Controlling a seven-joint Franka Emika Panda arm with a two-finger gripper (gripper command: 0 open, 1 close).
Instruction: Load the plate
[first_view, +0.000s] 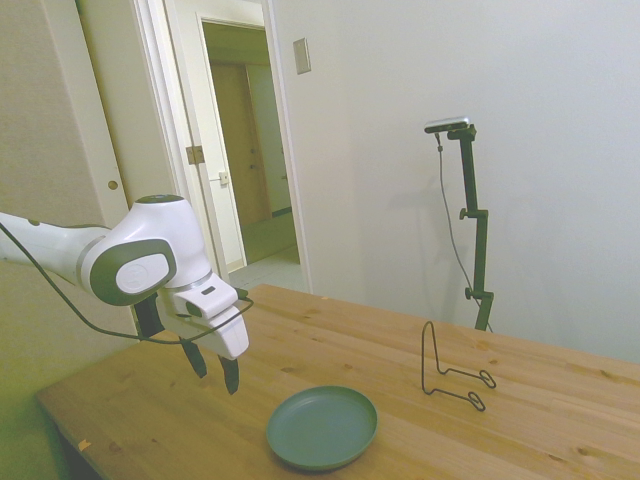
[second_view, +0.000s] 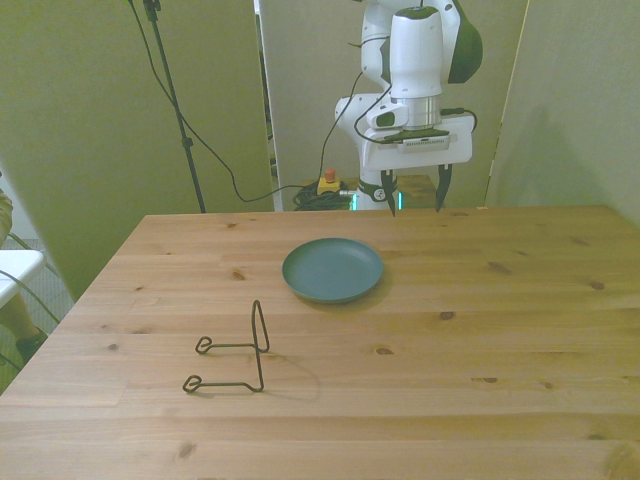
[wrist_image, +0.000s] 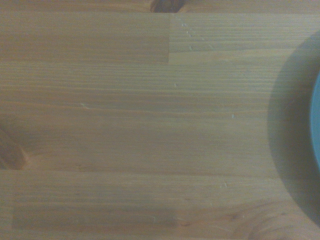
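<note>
The plate (first_view: 322, 427) lies flat on the table (second_view: 520, 330), rim up. It's round, so no real long axis to speak of. The stand (second_view: 235, 352) sits well apart from the plate, nearer the front view's left, with its tall loop upright. The gripper (second_view: 413, 190) hangs above the table near the plate, on the robot's side, not touching it, fingers pointing straight down and spread apart, nothing between them. The wrist view only catches the plate's edge (wrist_image: 316, 125).
</note>
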